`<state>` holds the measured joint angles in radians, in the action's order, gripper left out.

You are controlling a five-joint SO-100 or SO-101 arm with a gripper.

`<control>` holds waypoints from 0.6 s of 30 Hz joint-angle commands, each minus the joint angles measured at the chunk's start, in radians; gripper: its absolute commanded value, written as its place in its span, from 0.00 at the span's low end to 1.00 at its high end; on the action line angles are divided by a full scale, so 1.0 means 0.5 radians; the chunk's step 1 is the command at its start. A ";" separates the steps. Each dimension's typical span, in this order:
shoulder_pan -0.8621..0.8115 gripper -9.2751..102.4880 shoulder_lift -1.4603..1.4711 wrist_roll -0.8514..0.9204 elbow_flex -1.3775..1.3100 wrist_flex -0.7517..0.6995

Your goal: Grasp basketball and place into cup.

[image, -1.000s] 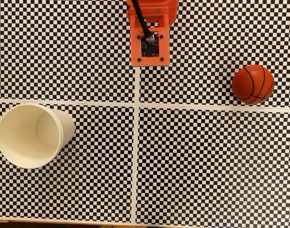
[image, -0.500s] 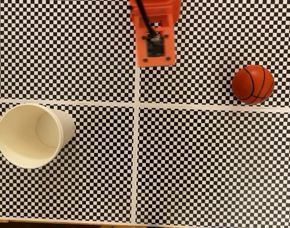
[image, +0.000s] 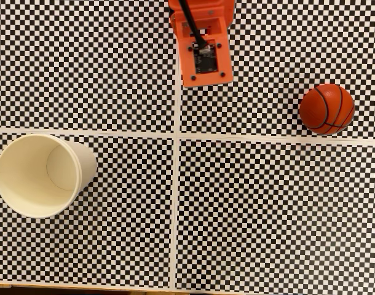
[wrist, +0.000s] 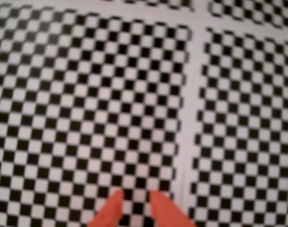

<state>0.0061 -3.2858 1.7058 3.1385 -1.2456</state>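
Swinging slightly toward the basketball (image: pixel 326 109) at the counter's right edge, the orange arm (image: pixel 203 46) tilts at the far edge; its pincer (wrist: pixel 135 204), tips nearly together and empty, hangs above checkered counter (image: pixel 267 209), with the cup (image: pixel 40 176) waiting at the left edge.

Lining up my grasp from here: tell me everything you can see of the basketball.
The basketball is a small orange-red ball with black curved seam lines and a slight sheen. It rests on the checkered table at the right of the fixed view, just above the white horizontal stripe. Nothing else touches it; it lies far from the cup.
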 commanded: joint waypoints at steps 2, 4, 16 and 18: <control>-0.123 0.08 -0.009 0.067 0.071 0.006; -0.212 0.08 -0.006 0.123 0.067 0.018; -0.279 0.08 -0.006 0.043 -0.190 0.641; -0.279 0.08 -0.006 0.015 -0.181 0.810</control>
<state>-0.1197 -3.2858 1.7319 3.0910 -0.9465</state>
